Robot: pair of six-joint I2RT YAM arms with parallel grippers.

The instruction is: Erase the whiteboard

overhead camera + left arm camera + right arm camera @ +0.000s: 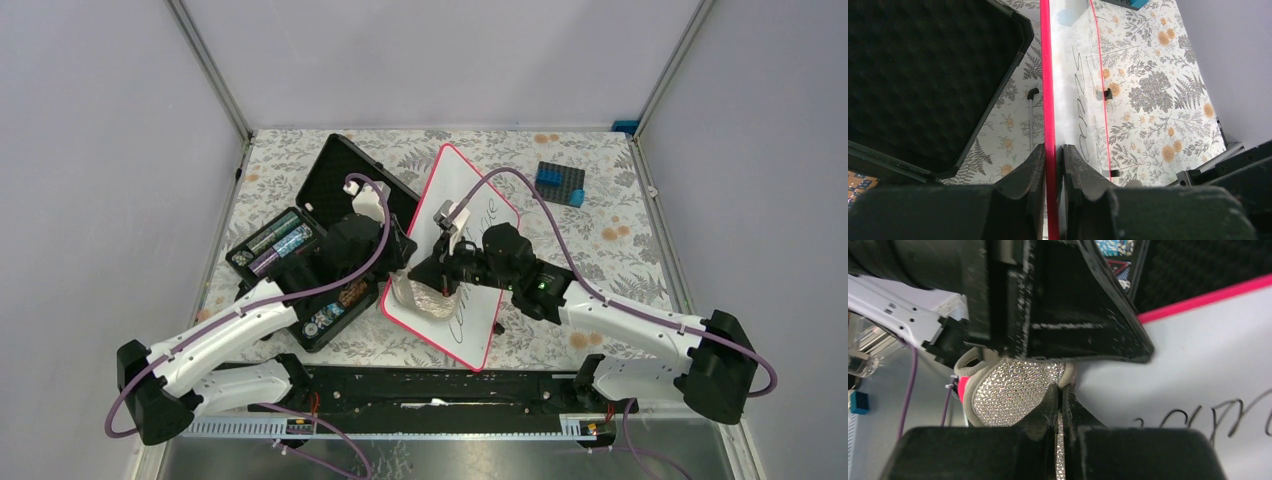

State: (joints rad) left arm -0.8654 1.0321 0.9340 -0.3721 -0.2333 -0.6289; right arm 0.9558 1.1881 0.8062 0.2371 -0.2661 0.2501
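While the board was held slantwise over the floral tablecloth, between the open black foam-lined case and the right arm, I noted the right claw fully closed and the left nearly so.

- Left gripper: jaws pinched on the red-pink rim of the whiteboard at its left long edge. That edge was lifted off the table.
- Right gripper: jaws shut on a fold of a silver glittery cloth, bunched at the board's near left corner, just beside the left claw.
- Black handwriting showed on the surface, so my reading was that little or nothing was erased.

Risks as I judged them:
1. The pinch on the thin rim looked narrow. A hard wipe across the board could twist it out of the left jaws or swing it into the case.
2. Only an edge of cloth sat in the right jaws. Drag on the surface could pull it free.
3. The two wrists were crowded together. A stroke toward the left edge could knock them.
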